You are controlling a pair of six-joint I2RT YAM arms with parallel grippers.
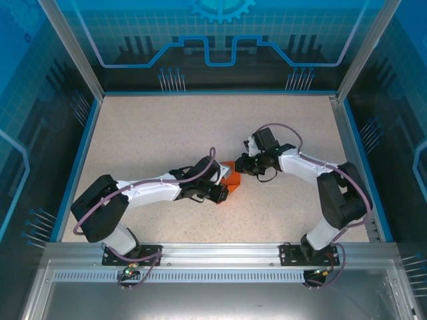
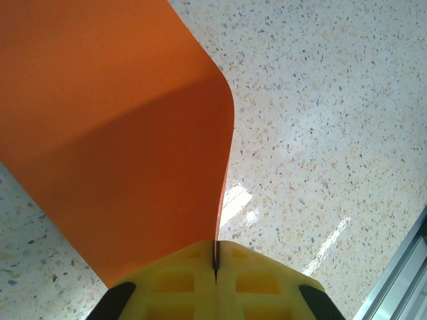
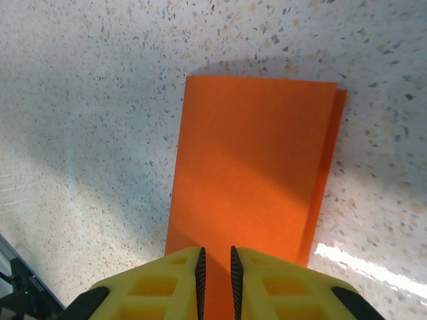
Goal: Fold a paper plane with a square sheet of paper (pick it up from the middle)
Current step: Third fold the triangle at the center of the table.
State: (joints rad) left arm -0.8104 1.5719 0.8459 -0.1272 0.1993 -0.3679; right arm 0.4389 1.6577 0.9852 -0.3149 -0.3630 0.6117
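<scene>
Item under inspection: the thin bright orange square sheet of paper [image 3: 250, 167], folded over on itself, lying near the middle of the pale speckled tabletop [image 3: 87, 100] between my two arms; in my right wrist view a strip of the under layer shows past the upper layer along one long side, so the edges do not match.

My left pincer [image 2: 215, 257]: yellow jaws pressed together on one edge of the sheet, which bows up and away from them in a curve.

My right pincer [image 3: 215, 265]: jaws a narrow slit apart, poised over the near end of the sheet; nothing seen clamped in them.

Risks, as I judge them: pressing a crease now would fix the mismatch, and every later fold would come out lopsided; a pull from my left side while my right bears down could tear or wrinkle so thin a sheet; letting go on the left may let the bowed flap spring open; my right jaws, if lowered slightly off, may skid on the paper and push it askew.
</scene>
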